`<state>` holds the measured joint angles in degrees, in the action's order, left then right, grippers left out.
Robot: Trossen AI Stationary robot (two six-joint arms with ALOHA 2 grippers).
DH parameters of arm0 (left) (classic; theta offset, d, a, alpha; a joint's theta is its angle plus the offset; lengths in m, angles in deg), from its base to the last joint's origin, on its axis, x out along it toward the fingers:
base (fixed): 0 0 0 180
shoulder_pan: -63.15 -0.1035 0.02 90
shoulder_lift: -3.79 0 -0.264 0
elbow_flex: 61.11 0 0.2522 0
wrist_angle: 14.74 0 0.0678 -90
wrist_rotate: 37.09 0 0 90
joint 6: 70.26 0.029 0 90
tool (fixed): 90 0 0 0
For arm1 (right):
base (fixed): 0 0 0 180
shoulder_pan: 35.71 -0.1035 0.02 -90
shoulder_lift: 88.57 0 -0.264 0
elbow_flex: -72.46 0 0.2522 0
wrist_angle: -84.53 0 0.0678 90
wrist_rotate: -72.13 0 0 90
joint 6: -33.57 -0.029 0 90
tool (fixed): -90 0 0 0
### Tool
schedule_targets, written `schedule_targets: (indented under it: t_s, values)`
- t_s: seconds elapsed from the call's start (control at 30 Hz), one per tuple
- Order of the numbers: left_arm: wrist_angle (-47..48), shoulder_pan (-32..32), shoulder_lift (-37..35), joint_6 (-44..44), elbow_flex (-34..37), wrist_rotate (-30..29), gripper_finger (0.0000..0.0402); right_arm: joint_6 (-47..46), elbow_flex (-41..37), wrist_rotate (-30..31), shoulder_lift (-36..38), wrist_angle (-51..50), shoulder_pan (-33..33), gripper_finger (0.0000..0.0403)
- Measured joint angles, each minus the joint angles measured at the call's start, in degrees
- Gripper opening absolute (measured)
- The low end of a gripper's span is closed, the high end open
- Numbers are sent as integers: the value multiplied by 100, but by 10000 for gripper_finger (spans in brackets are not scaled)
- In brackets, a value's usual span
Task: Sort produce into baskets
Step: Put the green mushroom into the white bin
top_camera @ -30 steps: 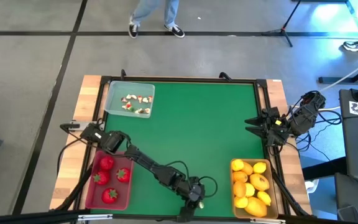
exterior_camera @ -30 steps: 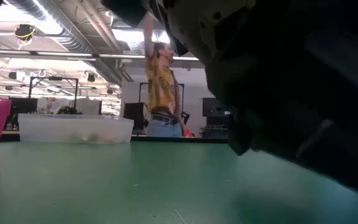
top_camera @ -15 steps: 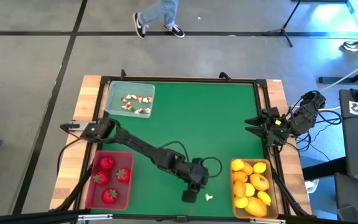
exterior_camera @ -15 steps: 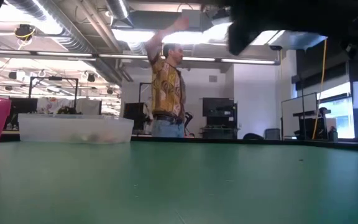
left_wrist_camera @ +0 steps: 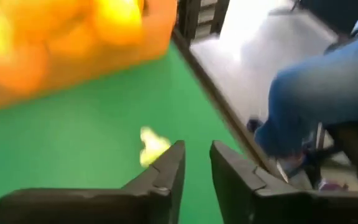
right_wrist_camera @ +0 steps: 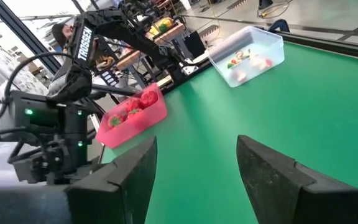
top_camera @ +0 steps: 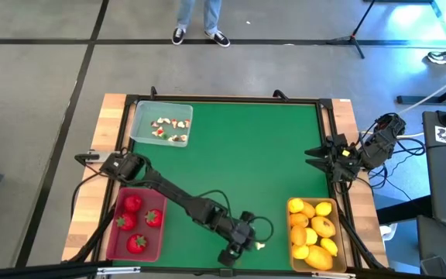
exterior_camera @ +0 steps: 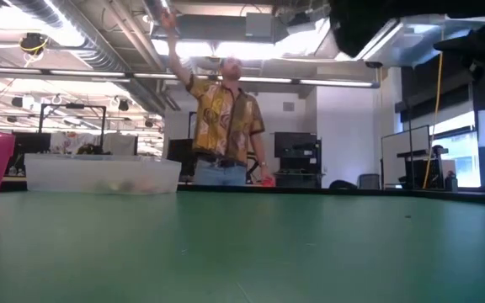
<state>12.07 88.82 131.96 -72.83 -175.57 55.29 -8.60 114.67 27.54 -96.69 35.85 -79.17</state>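
While the left arm stretches low across the green table (top_camera: 238,155) toward its near edge, the left gripper (top_camera: 237,249) sits close above the mat with a small pale yellow-white bit (top_camera: 260,246) lying just beside it, on the side toward the tan-yellow basket (top_camera: 313,232). From the left wrist view, the two dark fingers (left_wrist_camera: 166,174) stand only a narrow gap apart and hold nothing; the pale bit (left_wrist_camera: 151,145) rests on the mat just ahead of one fingertip, apart from it, and the blurred orange basket wall (left_wrist_camera: 73,68) rises farther beyond.

That tan-yellow basket holds a heap of yellow and orange lemons (top_camera: 311,231). On the gripper's other side, the pinkish-red basket (top_camera: 111,240) carries four red tomatoes (top_camera: 132,204). Well away at the far corner, the clear tray (top_camera: 142,112) holds several tiny white-and-red pieces (top_camera: 169,129).

Parked at the table's right edge, the right gripper (top_camera: 316,157) has its fingers (right_wrist_camera: 129,168) partly open and empty.

Beyond the far side stands a person in a patterned shirt (exterior_camera: 224,118).
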Motion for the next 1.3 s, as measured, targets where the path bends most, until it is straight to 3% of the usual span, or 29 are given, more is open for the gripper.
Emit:
schedule_targets:
  t_s: [0.17, 0.27, 0.43, 0.57, 0.77, 1.2, 1.3]
  values:
    - [-1, -28, 26, -4, 1, 50, 134, 0, 0, -2, -2, 1, 0, 221]
    - [-173, -31, 27, -224, 2, -268, 171, -7, 0, -2, -2, 9, -1, 221]
    - [-147, -33, 27, -113, 2, -315, 203, -4, 0, 0, -2, 5, -2, 221]
    - [-215, -29, 27, -226, 2, -418, 207, -2, 0, -1, -1, -7, -1, 221]
    - [-302, 87, 138, -265, 1, -1310, 204, -2, 0, 2, -2, -11, 0, 221]
    - [-1254, 320, 680, -439, 0, -1414, 203, -11, -4, 47, -2, -12, -2, 221]
    - [-1266, 279, 678, -355, 0, -1687, 203, -22, -4, 46, -2, -6, -1, 221]
